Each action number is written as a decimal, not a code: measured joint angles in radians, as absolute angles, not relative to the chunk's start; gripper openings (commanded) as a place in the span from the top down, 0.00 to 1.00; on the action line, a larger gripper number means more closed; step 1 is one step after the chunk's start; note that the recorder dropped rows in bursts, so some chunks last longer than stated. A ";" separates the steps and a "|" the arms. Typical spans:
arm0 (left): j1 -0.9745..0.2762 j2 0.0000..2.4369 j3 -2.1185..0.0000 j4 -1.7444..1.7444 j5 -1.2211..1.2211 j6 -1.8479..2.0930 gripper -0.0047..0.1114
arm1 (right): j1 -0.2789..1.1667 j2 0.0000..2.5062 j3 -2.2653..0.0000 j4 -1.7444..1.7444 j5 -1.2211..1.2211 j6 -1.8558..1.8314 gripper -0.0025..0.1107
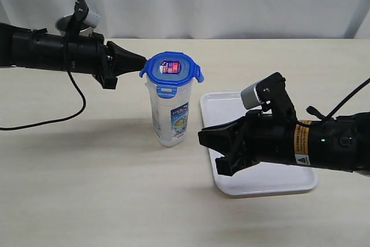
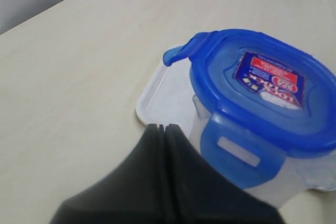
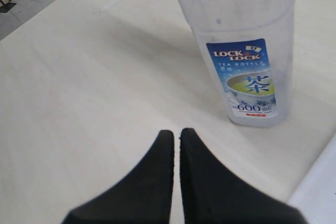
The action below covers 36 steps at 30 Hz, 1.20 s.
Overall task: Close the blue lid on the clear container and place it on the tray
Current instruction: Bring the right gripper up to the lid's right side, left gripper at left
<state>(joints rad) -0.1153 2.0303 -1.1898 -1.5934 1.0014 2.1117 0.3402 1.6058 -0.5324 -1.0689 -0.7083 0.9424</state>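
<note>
The clear container [image 1: 169, 117] stands upright on the table just left of the tray [image 1: 272, 179], its blue-and-white label [image 3: 248, 85] facing my right gripper. The blue lid [image 1: 171, 69] sits on top of it. One flap [image 2: 236, 150] is folded down and another flap [image 2: 181, 53] sticks out. My left gripper [image 1: 142, 61] is shut and empty, with its tip [image 2: 165, 127] right beside the lid's left edge. My right gripper [image 1: 201, 136] hovers low over the tray's near-left part and points at the container. It is shut [image 3: 177, 132] on nothing.
A wrist camera sits on the left arm. A black cable [image 1: 75, 108] loops over the table on the left. The tray's corner [image 2: 157, 90] lies just beyond the container.
</note>
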 measured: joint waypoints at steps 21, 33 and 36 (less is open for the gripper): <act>-0.115 2.004 -1.159 -1.587 0.989 2.112 0.96 | 0.340 1.606 -0.532 -1.067 -0.689 0.942 0.94; -0.115 1.976 -1.143 -1.573 0.999 2.112 0.96 | 0.340 1.606 -0.532 -1.067 -0.685 0.942 0.94; -0.115 1.974 -1.137 -1.569 1.016 2.112 0.96 | 0.340 1.606 -0.532 -1.067 -0.683 0.942 0.94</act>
<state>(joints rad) -0.1153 1.9737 -1.1371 -1.5688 1.0161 2.1117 0.3402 1.6058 -0.5324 -1.0669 -0.6831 0.9424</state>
